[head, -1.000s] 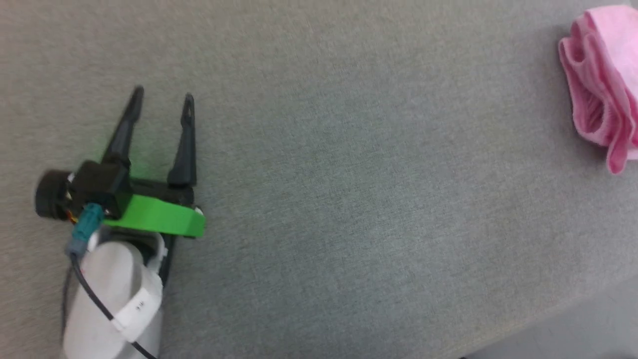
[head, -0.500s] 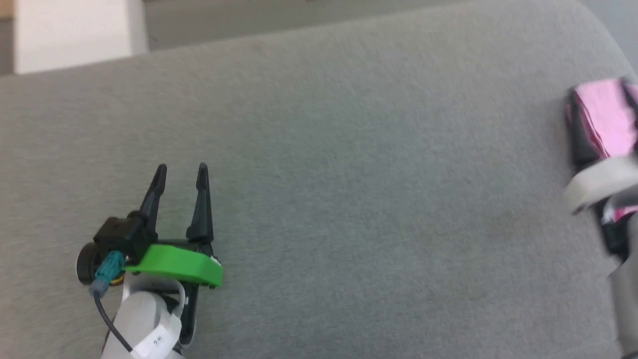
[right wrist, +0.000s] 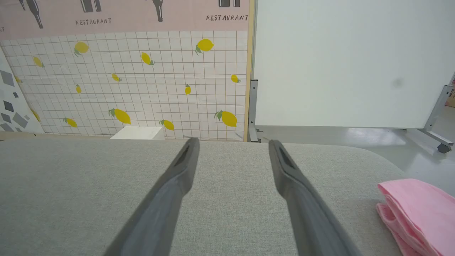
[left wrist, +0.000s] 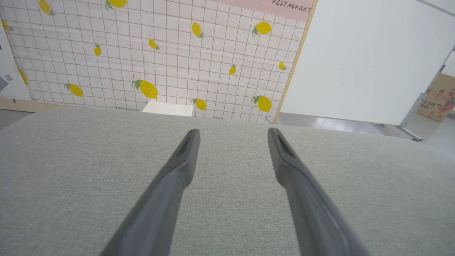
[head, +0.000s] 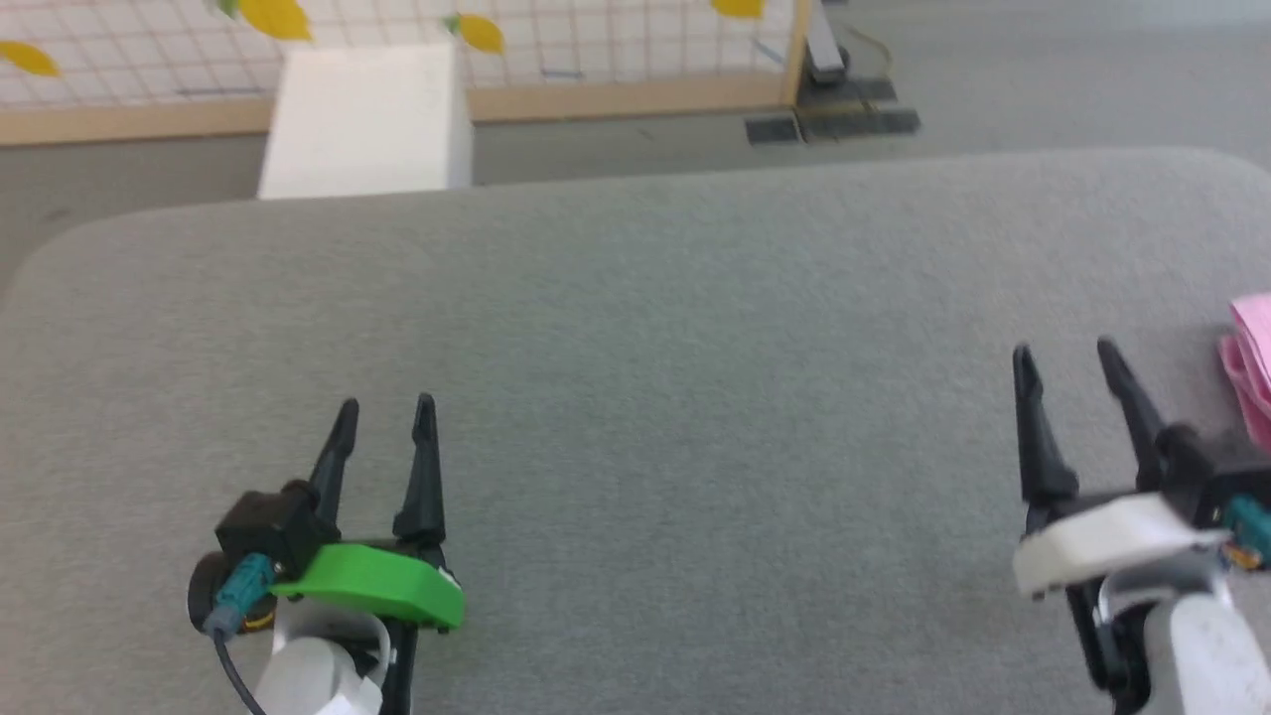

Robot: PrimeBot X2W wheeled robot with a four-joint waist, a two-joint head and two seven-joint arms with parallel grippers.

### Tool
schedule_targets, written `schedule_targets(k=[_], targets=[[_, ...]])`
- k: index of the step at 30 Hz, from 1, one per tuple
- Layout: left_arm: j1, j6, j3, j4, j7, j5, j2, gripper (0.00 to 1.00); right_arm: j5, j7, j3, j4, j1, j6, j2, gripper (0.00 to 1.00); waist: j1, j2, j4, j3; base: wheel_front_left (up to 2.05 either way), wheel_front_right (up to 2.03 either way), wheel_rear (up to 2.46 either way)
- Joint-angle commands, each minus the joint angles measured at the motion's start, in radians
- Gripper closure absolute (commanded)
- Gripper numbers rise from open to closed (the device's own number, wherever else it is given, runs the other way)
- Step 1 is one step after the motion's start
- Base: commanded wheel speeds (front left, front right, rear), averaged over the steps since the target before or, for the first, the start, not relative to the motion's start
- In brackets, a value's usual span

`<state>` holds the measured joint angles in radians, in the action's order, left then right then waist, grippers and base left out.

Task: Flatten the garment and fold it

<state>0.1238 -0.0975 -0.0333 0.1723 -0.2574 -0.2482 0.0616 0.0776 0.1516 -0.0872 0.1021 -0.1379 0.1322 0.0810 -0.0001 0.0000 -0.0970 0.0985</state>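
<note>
The pink garment point(head: 1253, 362) lies folded in layers at the right edge of the grey cloth surface point(head: 635, 397); the right wrist view has the garment point(right wrist: 416, 209) at its lower right. My right gripper point(head: 1062, 356) hovers open just left of it, apart from it and holding nothing. My left gripper point(head: 385, 409) stands open over the surface at the lower left, far from the garment. Each wrist view looks along its own gripper, the left gripper point(left wrist: 233, 133) and the right gripper point(right wrist: 233, 144), both with spread fingers over bare cloth.
Beyond the surface's far edge stand a white box point(head: 362, 119) and a lemon-patterned grid wall point(left wrist: 149, 57). A white panel point(right wrist: 348, 60) on a metal stand rises at the back right. The surface has rounded far corners.
The head camera has tilted up and swung, bringing in the far edge, the wall and my right gripper. The garment now sits at the view's right edge. Both grippers stay open.
</note>
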Motion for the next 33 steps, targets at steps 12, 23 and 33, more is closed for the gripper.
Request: schedule_targets(k=[12, 23, 33], targets=[[-0.057, -0.009, -0.011, 0.034, -0.004, 0.004, -0.009, 0.0, -0.018, 0.01, -0.034, -0.059, 0.156, -0.002, -0.03, 0.0, 0.0001, 0.0, 0.092, -0.094, 0.0, 0.0, 0.0], [-0.086, 0.014, -0.021, 0.03, -0.004, -0.016, -0.011, 0.0, -0.001, -0.018, -0.006, -0.063, 0.198, -0.002, -0.031, 0.0, 0.0001, 0.0, 0.125, -0.112, 0.0, 0.0, 0.0], [-0.093, 0.028, -0.035, 0.026, -0.004, -0.027, -0.011, 0.0, 0.015, -0.016, 0.0, -0.053, 0.2, -0.002, -0.031, 0.0, 0.0001, 0.0, 0.134, -0.111, 0.0, 0.0, 0.0]])
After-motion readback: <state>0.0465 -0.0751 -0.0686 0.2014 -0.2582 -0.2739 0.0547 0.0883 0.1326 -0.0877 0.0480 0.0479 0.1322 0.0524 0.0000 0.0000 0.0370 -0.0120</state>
